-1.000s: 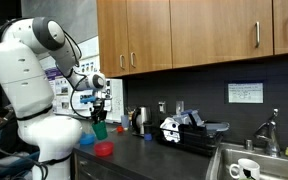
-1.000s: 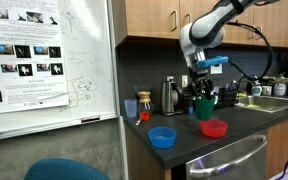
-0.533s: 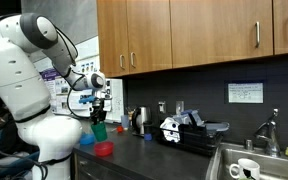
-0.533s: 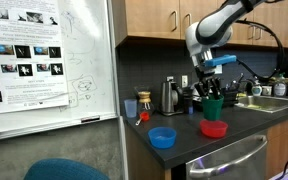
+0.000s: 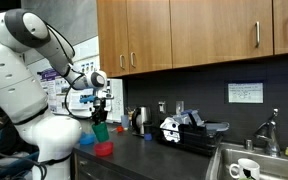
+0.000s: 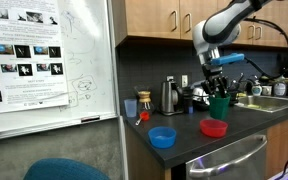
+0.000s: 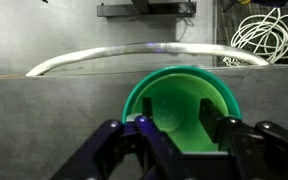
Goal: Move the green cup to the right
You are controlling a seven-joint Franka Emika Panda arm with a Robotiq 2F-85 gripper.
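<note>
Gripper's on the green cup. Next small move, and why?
Probably carry it sideways a bit, away from the red dish, then lower and release. The gripper is holding the green cup, and in an exterior view the cup sits right behind that dish, not clearly past it. Whether it is off the counter, I cannot tell.

The green cup (image 6: 219, 104) is one plain, solid green, with no print or stripe; in the wrist view its inner wall is a brighter green. The gripper (image 6: 217, 88) is black and the arm (image 5: 24, 70) is glossy white. The worktop (image 6: 189, 140) is near-black. Toward its front edge are a red dish (image 6: 214, 127) and a blue dish (image 6: 162, 137). The cabinets (image 5: 184, 30) are warm brown wood.
</note>
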